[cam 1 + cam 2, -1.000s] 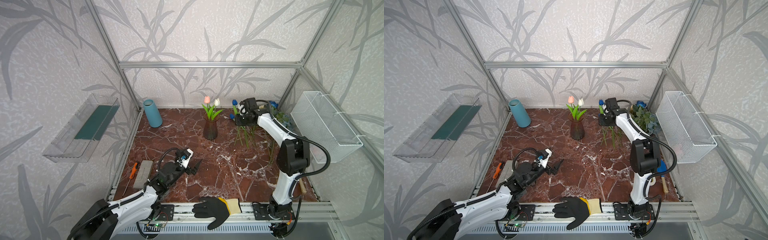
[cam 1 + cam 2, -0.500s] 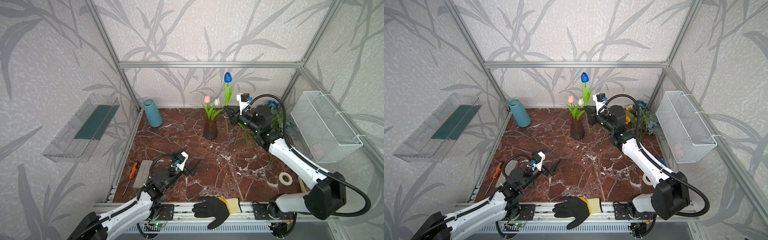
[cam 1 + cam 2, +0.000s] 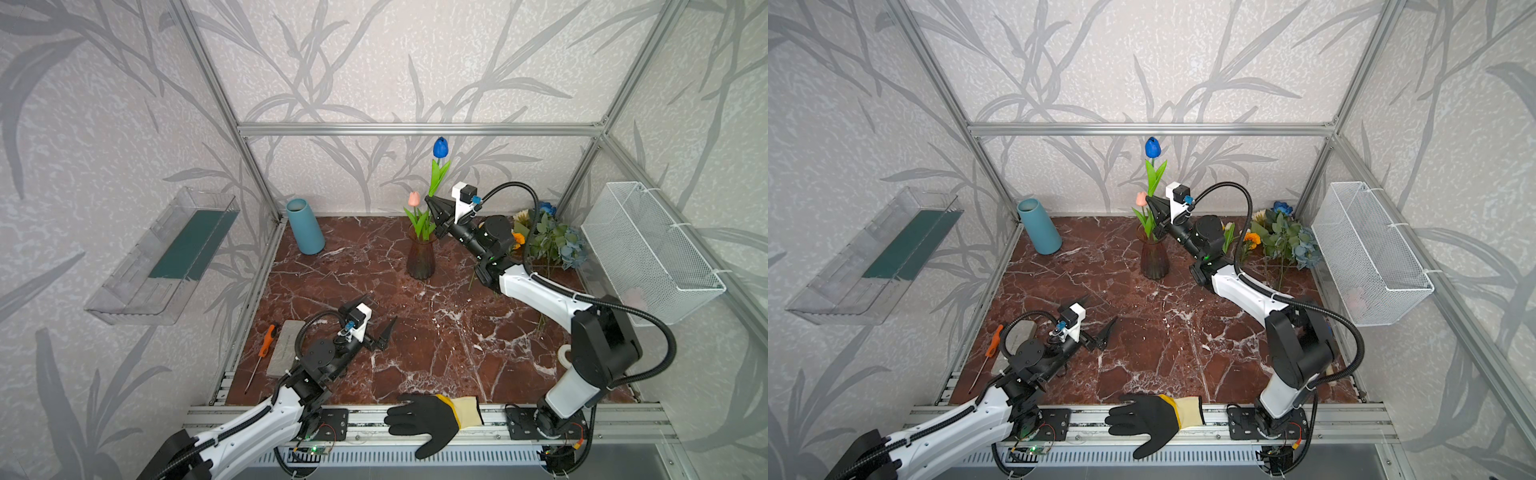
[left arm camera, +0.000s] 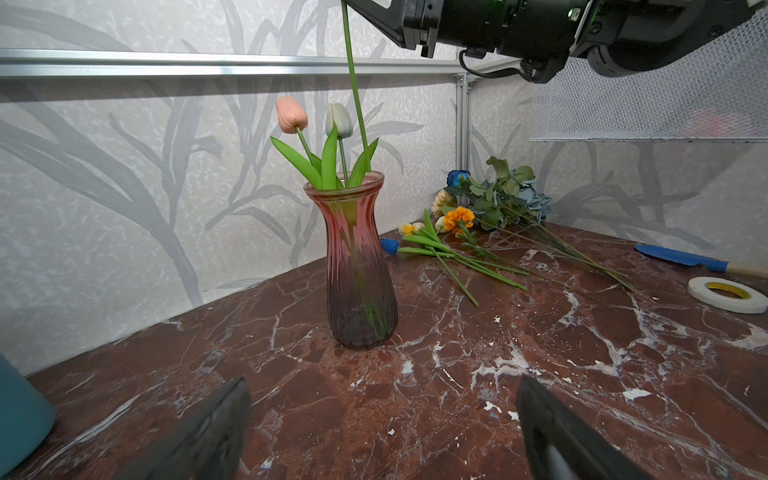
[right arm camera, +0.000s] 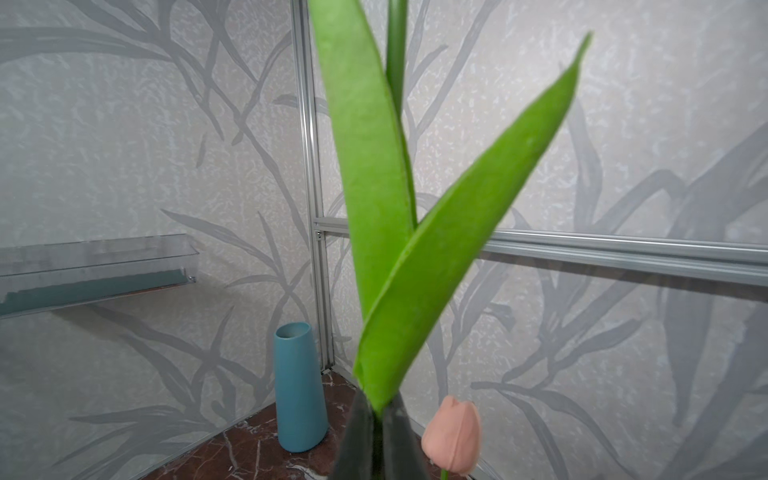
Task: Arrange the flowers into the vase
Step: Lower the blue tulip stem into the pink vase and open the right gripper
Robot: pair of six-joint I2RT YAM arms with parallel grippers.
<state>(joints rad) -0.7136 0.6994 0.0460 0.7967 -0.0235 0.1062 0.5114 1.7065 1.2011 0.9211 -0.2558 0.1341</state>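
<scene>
Marbled tabletop point(image 3: 415, 332), papered walls behind. Right jaws, clamped on the stem of the blue tulip point(image 3: 440, 147), hold it upright: bloom at 12 o'clock, cut end at 6, at the vase point(image 3: 420, 257) mouth beside the pink tulip point(image 4: 291, 115) and white tulip point(image 4: 338, 120); inside the rim or not, I cannot tell. Left jaws gape empty at the vase's 7 o'clock, farther off. Other flowers point(image 3: 548, 241) lie at its 3 o'clock.
</scene>
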